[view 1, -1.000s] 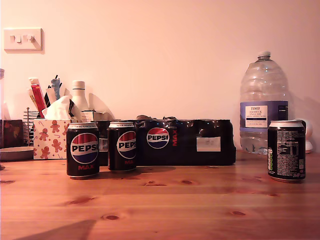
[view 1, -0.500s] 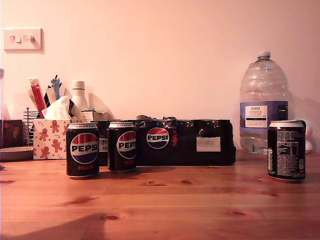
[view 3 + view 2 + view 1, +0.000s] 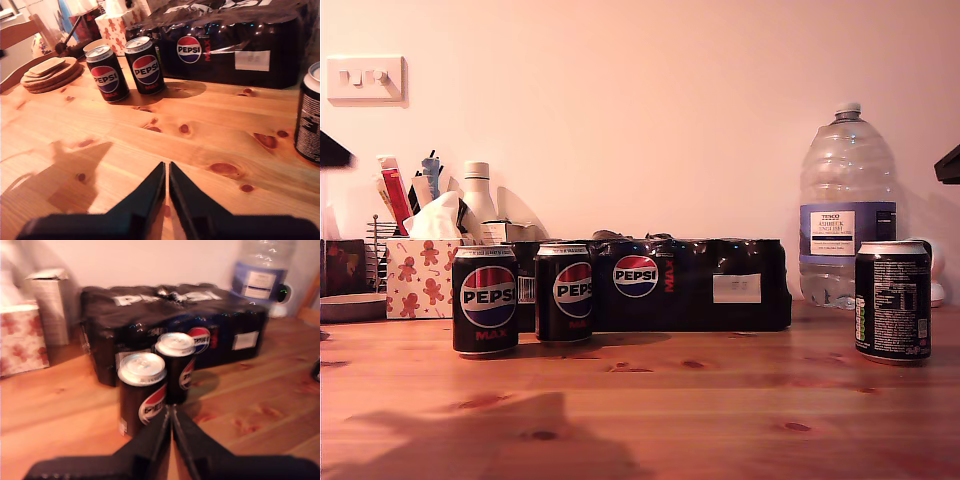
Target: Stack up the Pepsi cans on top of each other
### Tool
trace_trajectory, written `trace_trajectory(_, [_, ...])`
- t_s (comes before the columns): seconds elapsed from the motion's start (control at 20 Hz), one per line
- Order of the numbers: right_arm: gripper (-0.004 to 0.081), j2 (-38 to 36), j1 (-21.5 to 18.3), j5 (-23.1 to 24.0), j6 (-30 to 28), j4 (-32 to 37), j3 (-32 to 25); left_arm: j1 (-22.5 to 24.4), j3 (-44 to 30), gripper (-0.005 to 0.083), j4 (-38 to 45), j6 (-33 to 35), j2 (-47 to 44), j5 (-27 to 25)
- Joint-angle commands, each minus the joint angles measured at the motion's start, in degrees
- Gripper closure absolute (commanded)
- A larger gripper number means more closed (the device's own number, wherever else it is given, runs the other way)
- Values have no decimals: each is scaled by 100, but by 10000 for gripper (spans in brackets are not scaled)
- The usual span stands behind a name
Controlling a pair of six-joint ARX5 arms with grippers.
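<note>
Cans stand upright on the table: two (image 3: 485, 300) (image 3: 564, 292) at the exterior view's left, slightly apart, one (image 3: 893, 300) far right. My first gripper (image 3: 171, 426), fingers pressed together, hovers nearest the pair; my second gripper (image 3: 167, 180), likewise closed, hangs farther back.

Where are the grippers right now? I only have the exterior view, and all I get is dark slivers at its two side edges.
Observer: My first gripper is shut and empty. It points at the nearer Pepsi can, with the farther Pepsi can close beside it.
Operator: And the other one?
Observer: My second gripper is also shut and empty, over bare table, with those two cans well ahead of it.
Operator: Does anything show on top of the multipack? I only see its front.
Observer: Yes, the first wrist view shows white lettering across the top of the multipack, too blurred to read for certain.
</note>
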Motion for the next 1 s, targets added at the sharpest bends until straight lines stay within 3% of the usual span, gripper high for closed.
trace_trajectory(0.0, [782,46,76,-61,4,50,33,44,216,795,391,57,529,151])
trace_trajectory(0.35, [782,46,146,-127,2,48,33,726,1172,795,1851,332,2811,1316])
trace_trajectory(0.5, [782,46,146,-125,0,48,33,944,1729,795,2096,476,3644,1768])
trace_trajectory(0.95, [782,46,149,-138,-9,48,33,981,3357,795,2050,1121,5617,1919])
